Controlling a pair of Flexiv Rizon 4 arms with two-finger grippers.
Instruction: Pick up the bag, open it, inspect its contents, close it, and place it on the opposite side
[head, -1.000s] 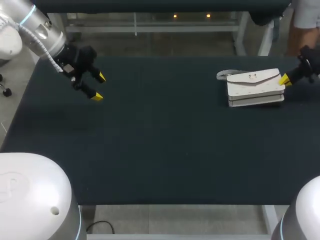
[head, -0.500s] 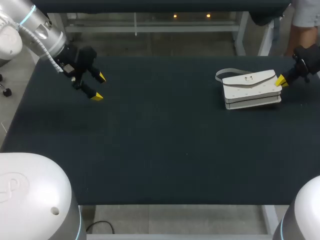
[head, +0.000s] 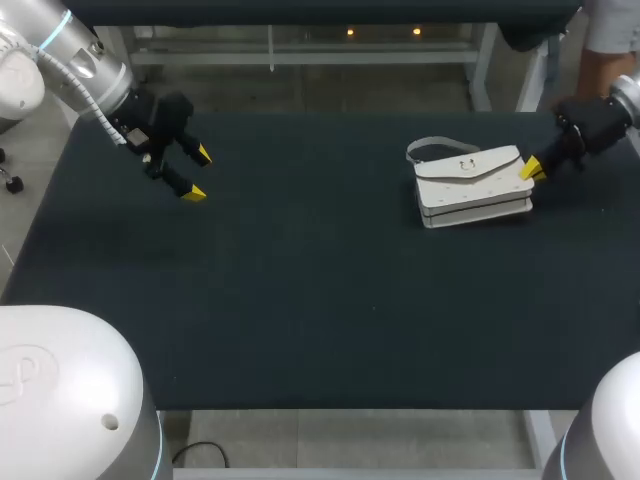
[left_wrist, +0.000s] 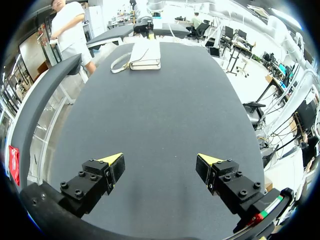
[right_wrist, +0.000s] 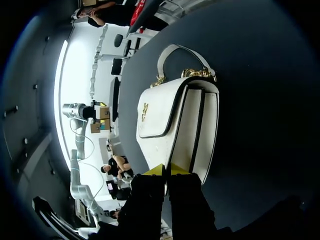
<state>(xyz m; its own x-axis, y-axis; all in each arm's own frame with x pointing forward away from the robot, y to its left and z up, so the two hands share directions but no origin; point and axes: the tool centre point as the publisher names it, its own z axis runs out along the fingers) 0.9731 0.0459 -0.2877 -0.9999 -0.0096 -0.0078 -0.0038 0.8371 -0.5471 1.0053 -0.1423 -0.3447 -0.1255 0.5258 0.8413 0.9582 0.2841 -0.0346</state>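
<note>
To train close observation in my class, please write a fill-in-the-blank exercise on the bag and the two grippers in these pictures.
1. The bag lying on the table is ____ in colour.
2. The left gripper has its fingers ____, with nothing between them.
3. The yellow tips of the right gripper touch one end of the ____.
4. The bag's flap is ____.
Missing words: white; open; bag; closed.
</note>
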